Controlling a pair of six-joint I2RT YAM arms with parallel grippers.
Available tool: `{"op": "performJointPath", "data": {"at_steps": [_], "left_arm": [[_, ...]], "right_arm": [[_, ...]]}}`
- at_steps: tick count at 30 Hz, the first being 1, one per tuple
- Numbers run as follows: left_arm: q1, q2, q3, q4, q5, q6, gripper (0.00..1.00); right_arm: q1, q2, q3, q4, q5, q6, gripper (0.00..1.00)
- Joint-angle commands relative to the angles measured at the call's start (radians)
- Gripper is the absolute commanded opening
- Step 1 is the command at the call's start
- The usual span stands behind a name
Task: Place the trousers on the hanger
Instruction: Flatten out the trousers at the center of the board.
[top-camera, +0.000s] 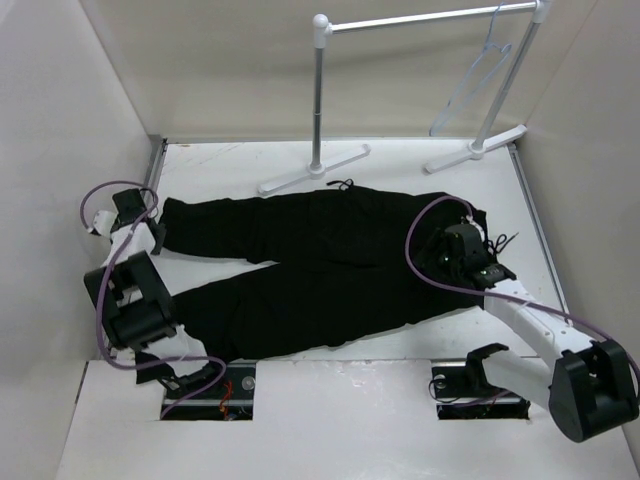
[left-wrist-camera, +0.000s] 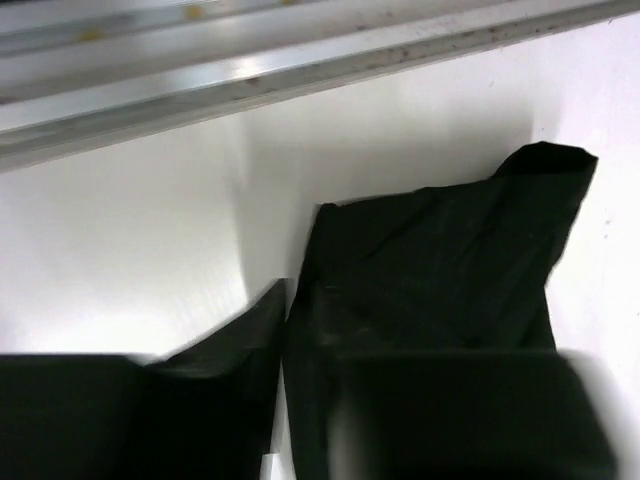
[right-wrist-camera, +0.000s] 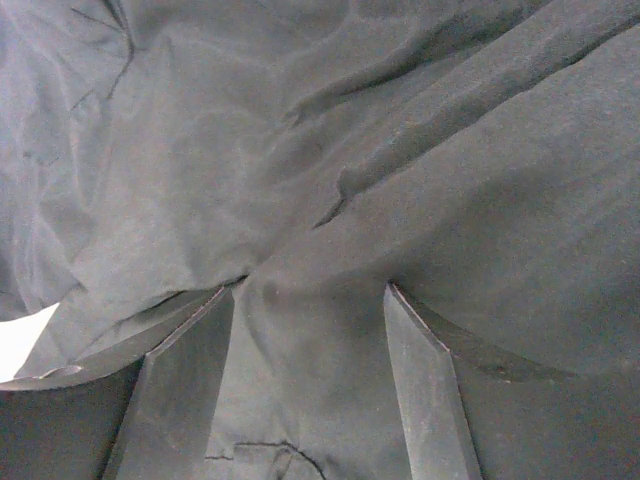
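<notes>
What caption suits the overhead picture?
Black trousers lie spread across the table; the hanger hangs on the rack behind.

You have the black soft-fabric trousers (top-camera: 300, 260) flat on the white table (top-camera: 230, 165), waist rightward, before the white tubular rack (top-camera: 318, 100) carrying the pale wire hanger (top-camera: 478, 72).

Bright, even overhead light on the top view here. The white surface (top-camera: 400, 390) is nearly washing out, and the trousers (top-camera: 320, 260) read as flat black with folds barely showing. Over on the left wrist view we've got glare streaking along the metal rail (left-wrist-camera: 250, 75), and the left tool's fingers (left-wrist-camera: 470, 420) are badly blurred up close. The right wrist view is dimmer and greyish, perhaps slightly soft at the edges.
</notes>
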Motion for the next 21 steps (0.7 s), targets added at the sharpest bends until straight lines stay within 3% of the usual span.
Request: {"op": "performJointPath", "data": {"at_steps": [1,2,5,7,9,11,13,15,21], "left_arm": [[0.009,-0.076,-0.048,-0.088,-0.079,-0.038,0.22],[0.013,-0.061,-0.039,-0.116,-0.078,-0.037,0.36],[0.035,-0.076,-0.008,-0.141,-0.066,-0.020,0.55],[0.035,-0.108,0.024,-0.113,-0.060,-0.006,0.57],[0.000,-0.116,0.091,-0.116,-0.070,-0.003,0.55],[-0.049,-0.077,0.176,-0.106,-0.073,0.011,0.56],[-0.089,0.007,0.281,-0.121,-0.060,0.037,0.57],[-0.134,0.129,0.425,-0.151,-0.041,0.078,0.59],[-0.192,0.436,0.797,-0.311,-0.050,0.166,0.60]], "right_arm": [[-0.005,0.035,0.041,0.084,-0.016,0.004,0.69],[-0.005,0.049,0.049,0.088,-0.026,-0.003,0.71],[-0.001,0.072,0.064,0.092,-0.044,-0.004,0.73],[0.004,0.077,0.064,0.102,-0.046,0.000,0.73],[0.016,0.078,0.061,0.105,-0.050,0.002,0.66],[0.024,0.080,0.057,0.105,-0.055,-0.001,0.52],[0.024,0.080,0.054,0.108,-0.064,-0.007,0.28],[0.024,0.084,0.051,0.107,-0.075,-0.010,0.18],[0.024,0.071,0.048,0.092,-0.076,-0.010,0.25]]}}
